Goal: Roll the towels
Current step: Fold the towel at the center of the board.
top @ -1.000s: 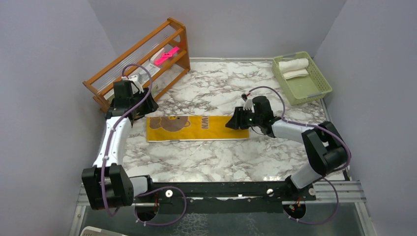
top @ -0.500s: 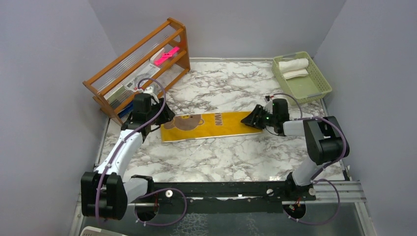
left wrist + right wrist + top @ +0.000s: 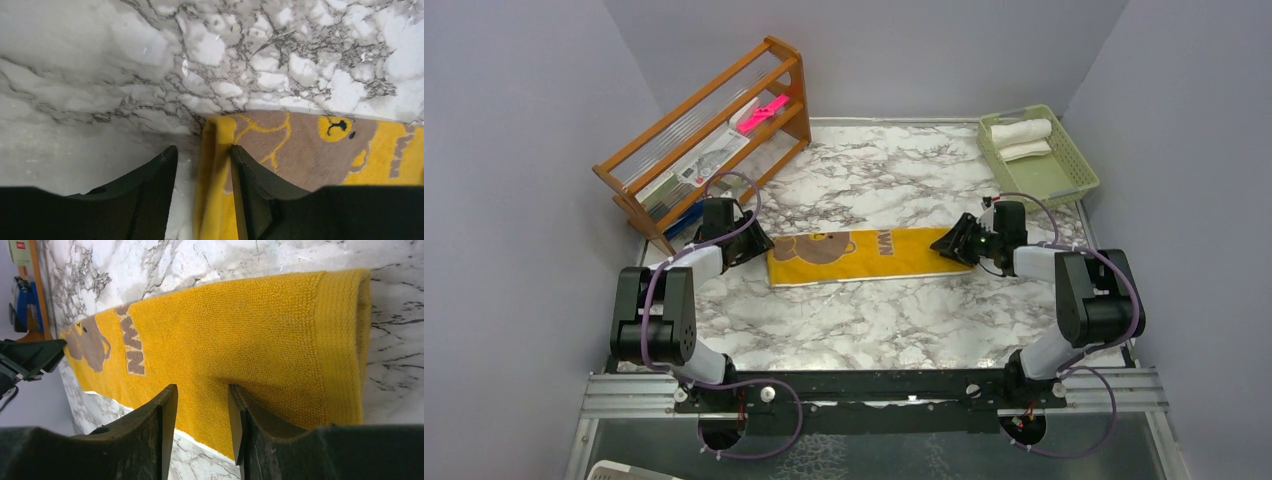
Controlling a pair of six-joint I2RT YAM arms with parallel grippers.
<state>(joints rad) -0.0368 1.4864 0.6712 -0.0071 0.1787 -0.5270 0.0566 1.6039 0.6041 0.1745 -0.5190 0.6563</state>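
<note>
Towel, mustard yellow, flat on table, held at neither end; left gripper part open at bear-end hem, right gripper part open over plain end; best: even tension, square hems, then roll tight.

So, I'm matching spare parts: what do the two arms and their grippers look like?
The left arm and right arm pair black joint housings with white link tubes; a purple cable loops along each. The left gripper and right gripper have black wedge-shaped fingers, the right's scuffed.
</note>
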